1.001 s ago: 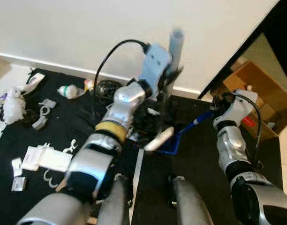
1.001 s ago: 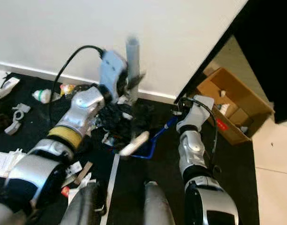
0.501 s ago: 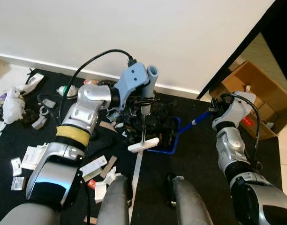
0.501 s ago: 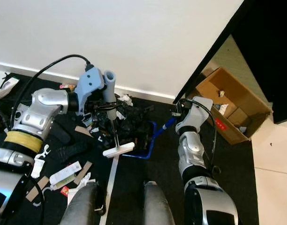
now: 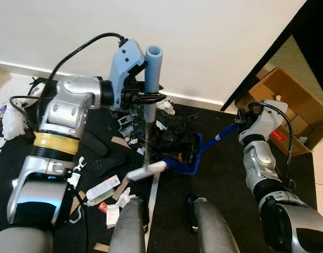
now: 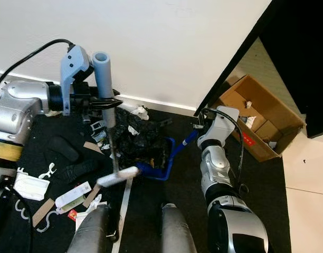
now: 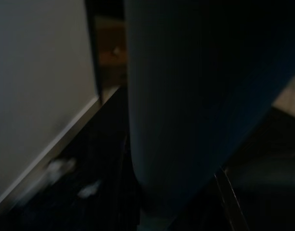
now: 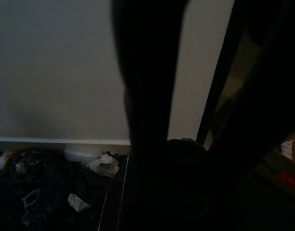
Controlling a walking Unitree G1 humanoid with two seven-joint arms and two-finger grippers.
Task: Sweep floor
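Since a moment ago I've swung my left gripper [image 5: 145,96] leftward, clamped on the broom [image 5: 147,138], whose head now rests just beside the heaped blue dustpan [image 5: 189,153]. Paper scraps [image 5: 105,188] litter the black mat [image 5: 225,179] around it. My right gripper [image 5: 241,122] grips the dustpan's handle (a cardboard box [image 6: 256,124] sits beyond).

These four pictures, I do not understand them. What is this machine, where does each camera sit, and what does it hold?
It is a humanoid robot sweeping a black floor. The two wide pictures come from its head, looking down; the two dark ones from its wrists. The left gripper is shut on the pale blue broom handle; the white broom head rests below. The right gripper holds the blue dustpan handle, and the blue dustpan carries dark rubbish. Paper scraps lie around. A brown cardboard box stands at right.
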